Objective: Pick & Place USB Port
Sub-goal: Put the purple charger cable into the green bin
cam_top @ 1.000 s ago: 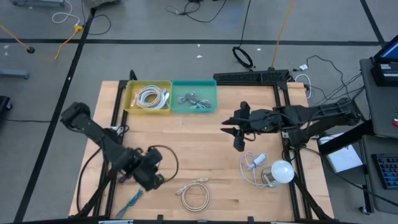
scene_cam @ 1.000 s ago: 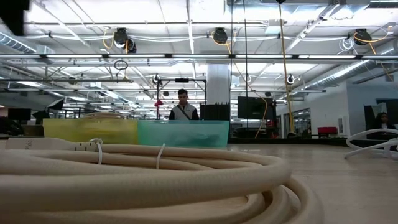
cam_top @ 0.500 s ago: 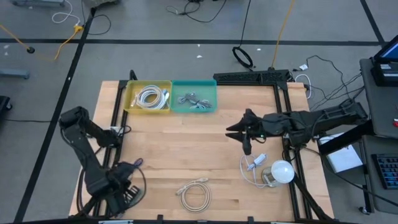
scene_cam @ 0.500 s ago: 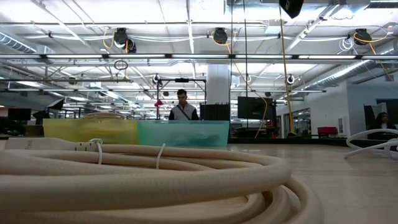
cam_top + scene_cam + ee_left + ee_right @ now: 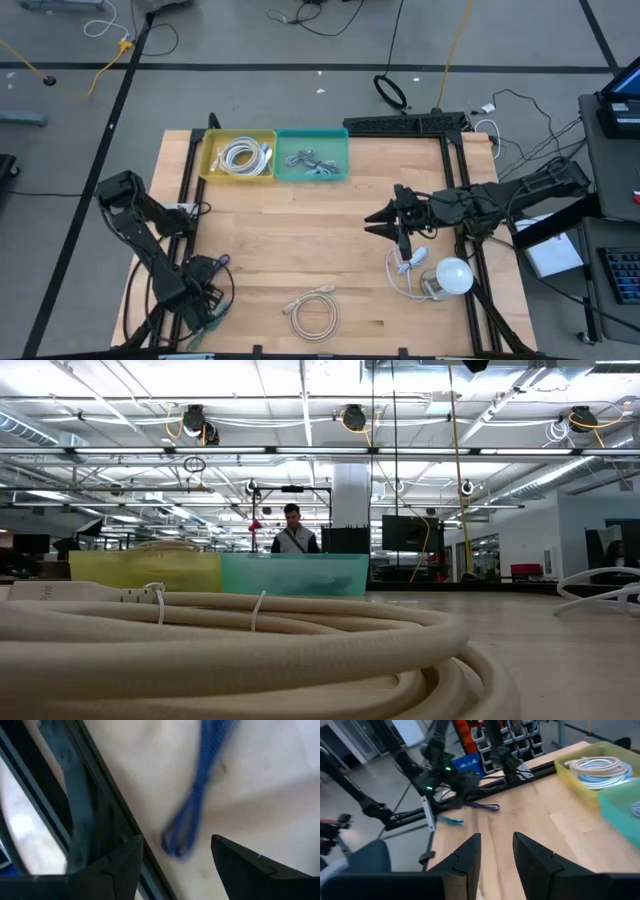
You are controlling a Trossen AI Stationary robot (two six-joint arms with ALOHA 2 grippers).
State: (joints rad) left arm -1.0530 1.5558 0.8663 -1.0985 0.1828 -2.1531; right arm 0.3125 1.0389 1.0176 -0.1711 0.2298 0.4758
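Since a second ago the right gripper has shifted a little toward the front edge. It now hangs just beside the white USB cable with its small white plug, not touching it. That cable lies loose on the pale wooden desk, on the near side of the right gripper. The right wrist view shows the gripper's two dark fingers a little apart with nothing between them.

Just past the cable from the gripper stands a white round lamp-like globe. Farther from the right gripper, toward the front edge, rests a coiled cream cable, which fills the low view.

Across the desk from the right gripper, at the far edge, sit a yellow plastic bin holding a white coiled cable and a teal plastic bin holding small grey parts.

Meanwhile the left gripper has pulled back to the front left corner and spread its fingers. In its wrist view a blue braided cord lies on the desk just ahead of the gripper's gap.
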